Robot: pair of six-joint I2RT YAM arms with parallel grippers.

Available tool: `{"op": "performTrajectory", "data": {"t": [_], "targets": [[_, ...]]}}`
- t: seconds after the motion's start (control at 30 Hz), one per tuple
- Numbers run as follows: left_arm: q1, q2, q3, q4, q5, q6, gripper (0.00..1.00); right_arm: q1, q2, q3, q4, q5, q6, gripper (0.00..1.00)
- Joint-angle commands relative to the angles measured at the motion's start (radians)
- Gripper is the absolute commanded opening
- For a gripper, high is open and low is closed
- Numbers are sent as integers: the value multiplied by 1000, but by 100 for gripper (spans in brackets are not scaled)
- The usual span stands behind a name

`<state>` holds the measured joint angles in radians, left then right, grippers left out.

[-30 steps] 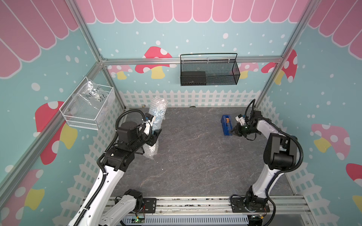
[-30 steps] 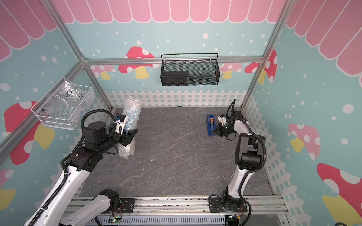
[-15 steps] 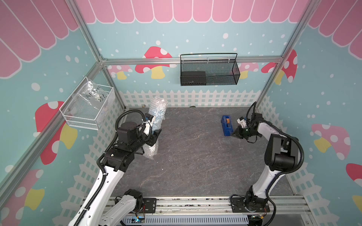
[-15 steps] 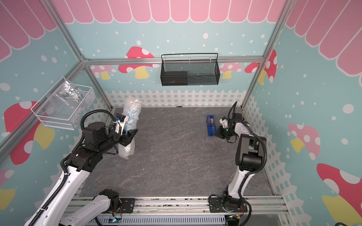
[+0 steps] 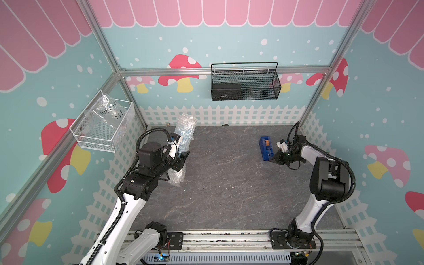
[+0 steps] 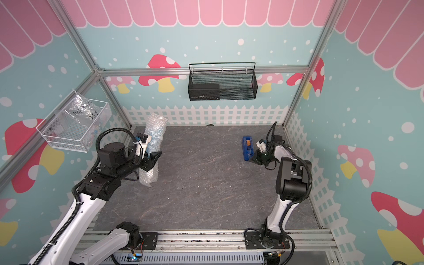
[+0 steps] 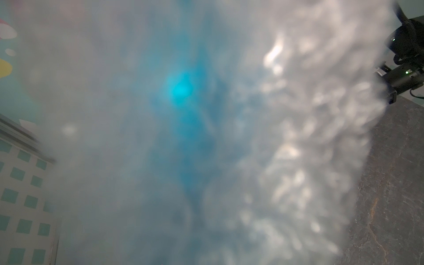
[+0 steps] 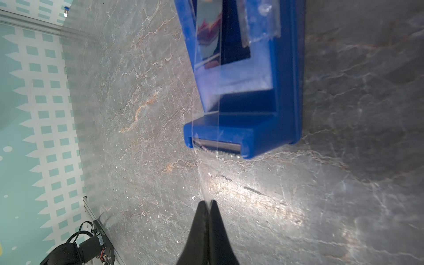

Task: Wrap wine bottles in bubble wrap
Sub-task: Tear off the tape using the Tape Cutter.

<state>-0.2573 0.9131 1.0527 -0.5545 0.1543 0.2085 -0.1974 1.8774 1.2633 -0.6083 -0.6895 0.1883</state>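
Note:
The bubble wrap (image 5: 186, 127) (image 6: 156, 128) stands as an upright roll at the back left of the table, with the wine bottle's blue (image 5: 185, 137) glinting through it. My left gripper (image 5: 182, 158) (image 6: 153, 159) is shut round the middle of the roll. In the left wrist view the bubble wrap (image 7: 298, 137) fills the frame, the wine bottle (image 7: 181, 89) shows as a blue blur, and the jaws are hidden. My right gripper (image 5: 274, 159) (image 6: 252, 160) (image 8: 207, 203) is shut on a clear tape strip (image 8: 206, 165) that runs back to the blue tape dispenser (image 5: 266, 148) (image 6: 247, 148) (image 8: 250, 91).
A white wire basket (image 5: 91, 142) with a crinkled clear bag hangs on the left wall. A black mesh basket (image 5: 257, 91) hangs on the back wall. White fence walls ring the grey table (image 5: 229, 183); the arms' mounting rail (image 5: 218, 238) runs along the front.
The right wrist has shifted slightly beside the dispenser's near end. The left arm and the wrapped bottle have not moved.

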Motion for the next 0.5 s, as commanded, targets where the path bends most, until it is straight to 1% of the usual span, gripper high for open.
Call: {"op": "performTrajectory", "data": {"t": [0.0, 0.07, 0.1, 0.17, 0.2, 0.23, 0.3, 0.33, 0.47], "targets": [[6, -10, 29, 123, 27, -13, 0, -3, -25, -23, 14, 49, -8, 0], [6, -7, 27, 123, 28, -14, 0, -2, 12, -42, 28, 107, -24, 0], [6, -4, 27, 125, 30, -15, 0, 1, 67, -44, 24, 177, -36, 0], [5, 6, 29, 125, 34, -18, 0, 28, 154, -14, -42, 359, -67, 0], [3, 8, 33, 121, 35, -18, 0, 49, 174, 2, -72, 430, -77, 0], [4, 6, 34, 119, 34, -19, 0, 62, 167, -3, -73, 461, -76, 0], [4, -2, 25, 131, 27, -17, 0, 59, 133, -23, -54, 462, -70, 0], [4, -5, 23, 138, 25, -18, 0, 56, 122, -22, -61, 484, -69, 0], [3, -21, 20, 148, 45, -27, 0, 53, 58, -26, -83, 470, -79, 0]]}}
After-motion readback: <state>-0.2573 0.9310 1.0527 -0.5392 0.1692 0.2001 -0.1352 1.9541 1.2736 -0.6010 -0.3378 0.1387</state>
